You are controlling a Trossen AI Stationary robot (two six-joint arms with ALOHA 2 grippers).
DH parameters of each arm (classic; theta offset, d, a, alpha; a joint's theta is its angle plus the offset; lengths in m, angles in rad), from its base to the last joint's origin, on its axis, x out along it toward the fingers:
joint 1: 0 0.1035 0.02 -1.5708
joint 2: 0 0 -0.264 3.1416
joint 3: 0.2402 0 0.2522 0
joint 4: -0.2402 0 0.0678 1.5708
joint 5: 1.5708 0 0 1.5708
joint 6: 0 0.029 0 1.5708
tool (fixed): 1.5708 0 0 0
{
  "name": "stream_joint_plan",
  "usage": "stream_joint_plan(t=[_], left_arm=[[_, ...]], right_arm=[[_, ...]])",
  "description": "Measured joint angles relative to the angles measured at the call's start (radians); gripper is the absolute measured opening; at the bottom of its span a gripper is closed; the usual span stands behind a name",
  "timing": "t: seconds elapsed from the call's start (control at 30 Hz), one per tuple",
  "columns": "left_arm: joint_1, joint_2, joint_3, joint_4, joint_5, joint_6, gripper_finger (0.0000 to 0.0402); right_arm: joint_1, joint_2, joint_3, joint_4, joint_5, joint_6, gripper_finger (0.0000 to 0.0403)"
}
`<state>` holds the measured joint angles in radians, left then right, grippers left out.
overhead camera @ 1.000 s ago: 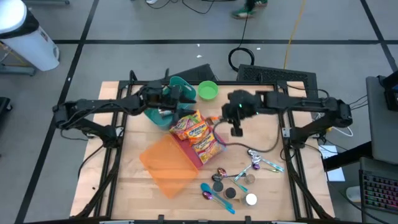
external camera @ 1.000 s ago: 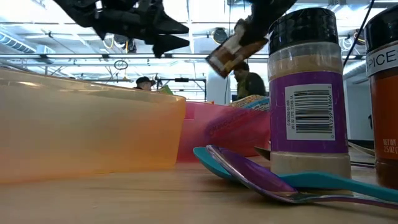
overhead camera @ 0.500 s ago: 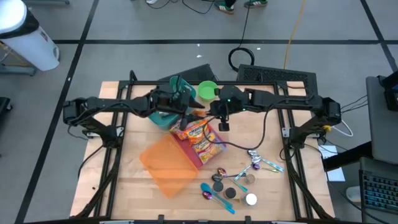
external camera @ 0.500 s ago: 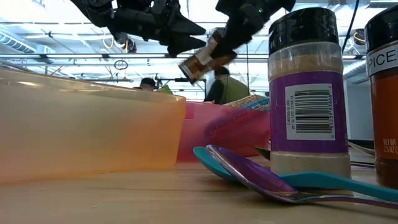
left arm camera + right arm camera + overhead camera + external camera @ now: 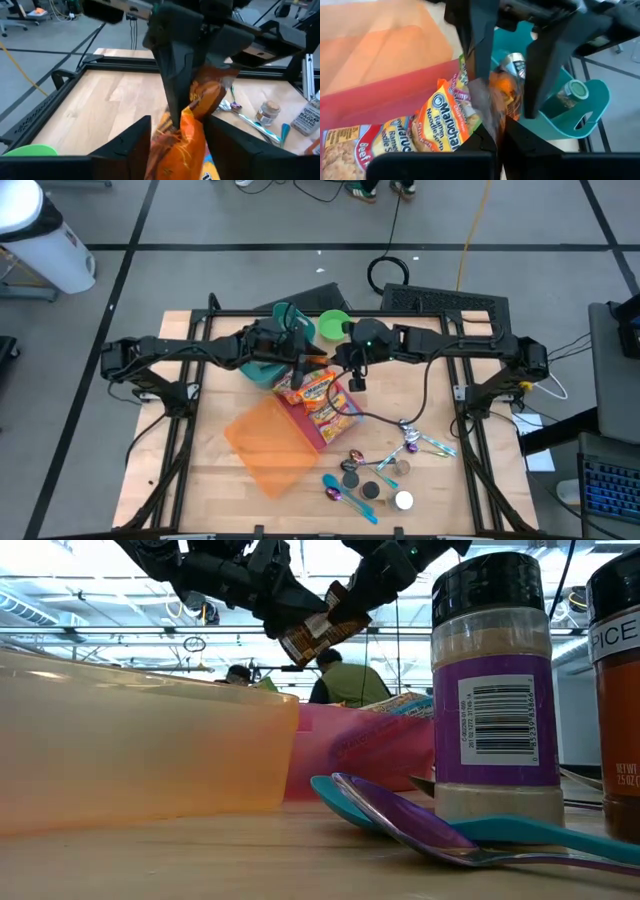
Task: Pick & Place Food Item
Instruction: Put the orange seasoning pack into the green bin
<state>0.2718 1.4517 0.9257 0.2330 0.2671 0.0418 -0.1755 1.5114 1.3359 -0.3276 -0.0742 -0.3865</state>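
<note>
An orange and brown snack packet [image 5: 322,362] hangs in the air over the pink bin [image 5: 300,418] of ramen packs [image 5: 318,392]. My right gripper [image 5: 497,136] is shut on it, reaching in from the table's right. My left gripper [image 5: 177,131] comes from the table's left and stands open. Its two fingers [image 5: 131,145] are close on either side of the packet's free end [image 5: 187,127]. In the low view the packet [image 5: 318,630] sits tilted between the two grippers, well above the table. My right gripper pinches one end of the packet [image 5: 493,102] between its two fingers, slanting down from the table's right. The packet is lifted clear and sticks out from the fingers toward my left gripper. Whether my left gripper's fingers touch the packet, I cannot tell.
A teal caddy [image 5: 285,330] with cans and a green bowl [image 5: 334,326] stand at the back. An orange container [image 5: 268,442] lies next to the pink bin. Spice jars [image 5: 375,480] and spoons [image 5: 420,442] lie at the near right.
My right gripper has carried the packet toward the table's left, up to my left gripper, rolling as it went, so the packet now lies more tilted. My left gripper has shifted a little toward the table's right, and its fingers now straddle the packet.
</note>
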Motion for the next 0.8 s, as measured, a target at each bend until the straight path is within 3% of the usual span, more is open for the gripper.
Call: stream_joint_plan(t=[0.37,0.47,0.63,0.8], left_arm=[[-0.014,0.002,-0.002,0.000,-0.011,0.028,0.0073],[-0.014,0.002,-0.002,0.001,0.000,0.042,0.0027],[0.011,0.000,0.000,0.027,0.051,0.042,0.0008],[0.051,-0.005,-0.005,0.088,0.147,0.046,0.0004]], right_arm=[[0.006,-0.004,0.001,-0.013,0.002,0.012,0.0000],[0.007,-0.013,0.001,-0.023,0.013,0.025,0.0000],[0.012,-0.075,0.002,-0.119,0.264,0.049,0.0026],[0.003,-0.190,-0.011,-0.261,0.353,0.128,0.0096]])
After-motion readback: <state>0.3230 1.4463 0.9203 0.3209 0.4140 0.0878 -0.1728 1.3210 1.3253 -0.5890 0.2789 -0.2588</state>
